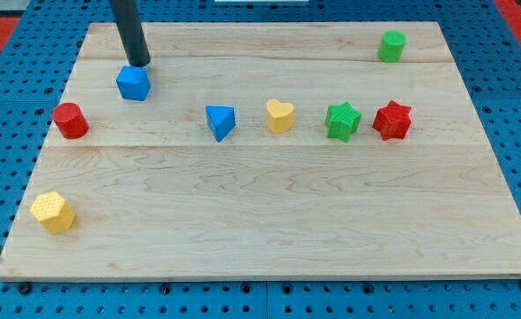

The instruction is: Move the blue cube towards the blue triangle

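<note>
Jaws absent: my tip (139, 64) touches the blue cube (133, 83) at its upper edge; light, rigid, prone to swivel, best pushed from the face opposite the blue triangle (220, 121).

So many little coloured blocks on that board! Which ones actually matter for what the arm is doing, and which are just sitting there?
In the job:
blue cube
blue triangle
my tip, just above the cube in the view

Just lying about:
red cylinder
yellow hexagon
yellow heart
green star
red star
green cylinder
</note>
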Motion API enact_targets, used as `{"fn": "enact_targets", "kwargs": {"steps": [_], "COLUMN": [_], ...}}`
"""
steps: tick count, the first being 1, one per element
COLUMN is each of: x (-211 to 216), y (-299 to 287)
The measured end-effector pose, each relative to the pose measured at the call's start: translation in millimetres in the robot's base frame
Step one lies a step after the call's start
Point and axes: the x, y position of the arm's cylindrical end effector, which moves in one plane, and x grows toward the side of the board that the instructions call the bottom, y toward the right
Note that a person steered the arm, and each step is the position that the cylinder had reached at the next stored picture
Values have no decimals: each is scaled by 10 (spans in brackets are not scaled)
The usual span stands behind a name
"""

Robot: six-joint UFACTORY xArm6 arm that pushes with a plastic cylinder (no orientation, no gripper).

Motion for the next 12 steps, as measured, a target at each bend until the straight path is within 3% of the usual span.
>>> {"fn": "enact_targets", "kwargs": {"steps": [2,3,4,6,7,11,12], "x": [746,832,773,2153,2594,1502,1906], "y": [476,542,191,673,692,629,955]}}
